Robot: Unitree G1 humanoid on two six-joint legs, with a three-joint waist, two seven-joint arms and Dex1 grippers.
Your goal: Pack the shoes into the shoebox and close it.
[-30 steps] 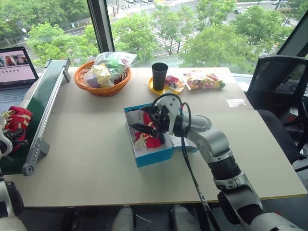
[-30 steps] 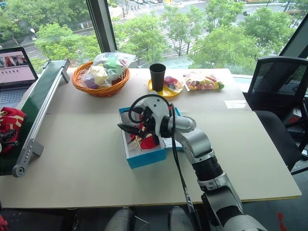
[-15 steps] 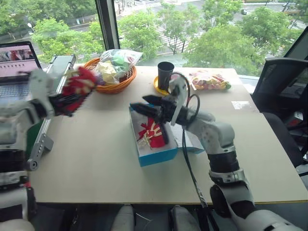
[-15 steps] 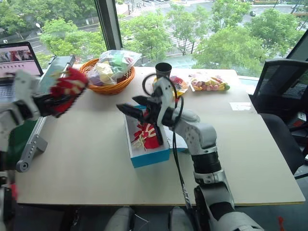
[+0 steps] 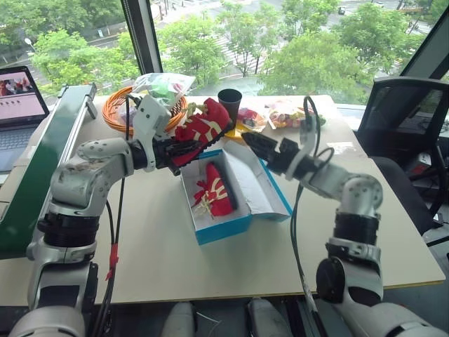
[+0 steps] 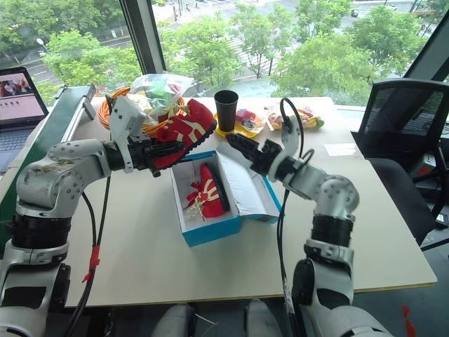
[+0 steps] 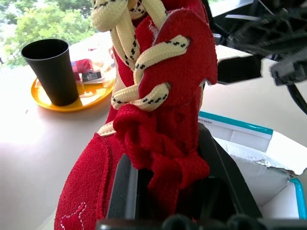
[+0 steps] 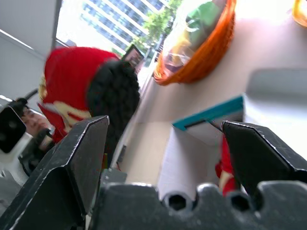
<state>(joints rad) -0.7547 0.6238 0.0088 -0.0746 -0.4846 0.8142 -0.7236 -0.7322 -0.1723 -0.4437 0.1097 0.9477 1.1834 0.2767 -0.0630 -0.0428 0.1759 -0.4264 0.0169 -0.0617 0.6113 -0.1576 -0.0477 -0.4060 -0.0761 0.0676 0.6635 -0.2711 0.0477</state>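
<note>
Left eye view: the left gripper (image 5: 184, 149), fingers clenched on a red shoe (image 5: 203, 128), holds it in the air at upper centre of the frame, above the far end of the open shoebox (image 5: 223, 228). The second shoe (image 5: 219, 196) lies inside the box at frame centre on the desk (image 5: 140, 239). The right gripper (image 5: 263, 149), fingers spread and holding nothing, hangs right of centre over the box's lid.

Left wrist view: laces (image 7: 144, 62) fill the middle; a black cup (image 7: 53, 72) stands upper left.

Right wrist view: an orange basket (image 8: 201, 52) sits at top
</note>
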